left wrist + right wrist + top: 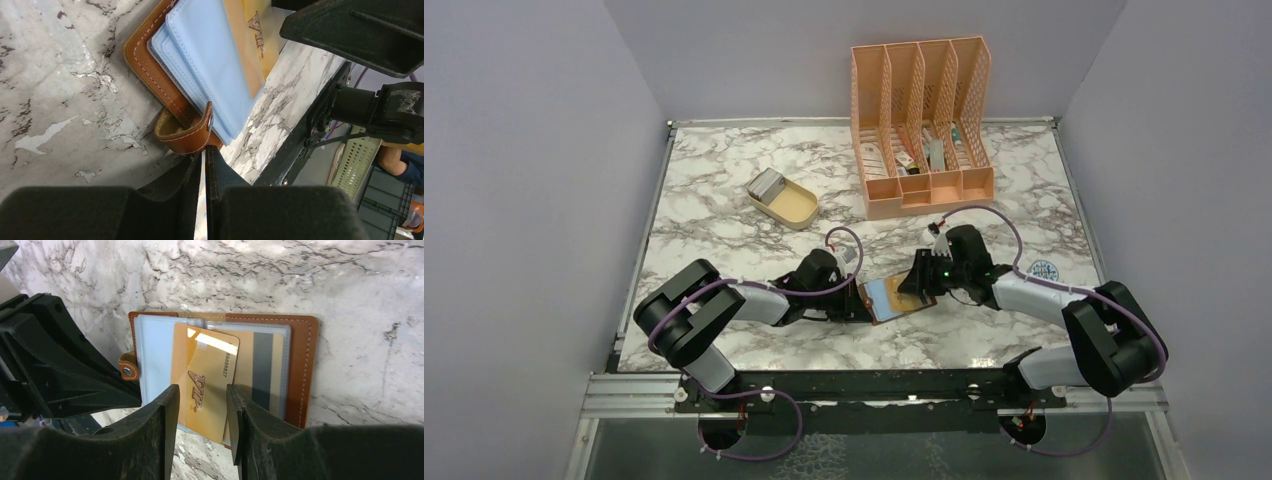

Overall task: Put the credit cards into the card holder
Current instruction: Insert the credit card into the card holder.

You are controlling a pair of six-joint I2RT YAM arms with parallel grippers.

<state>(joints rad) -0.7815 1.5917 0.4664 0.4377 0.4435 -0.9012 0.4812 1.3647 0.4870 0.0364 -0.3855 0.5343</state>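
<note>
The brown leather card holder [894, 300] lies open on the marble between both arms, its pale blue pockets [210, 55] facing up. My left gripper [205, 149] pinches its edge right by the snap tab [187, 134], the fingers almost together. A gold VIP credit card [207, 365] lies tilted on the pockets, its near end lying within the card holder's edge. My right gripper [202, 390] stands open just above that end, one finger touching the gold card's edge. A second card with a dark stripe [261, 371] sits inside the right pocket.
A peach four-slot file organiser [921, 130] stands at the back of the table. A beige oval tray [782, 197] lies at the back left with something pale in it. The table's front rail [874, 385] runs close in front of the card holder.
</note>
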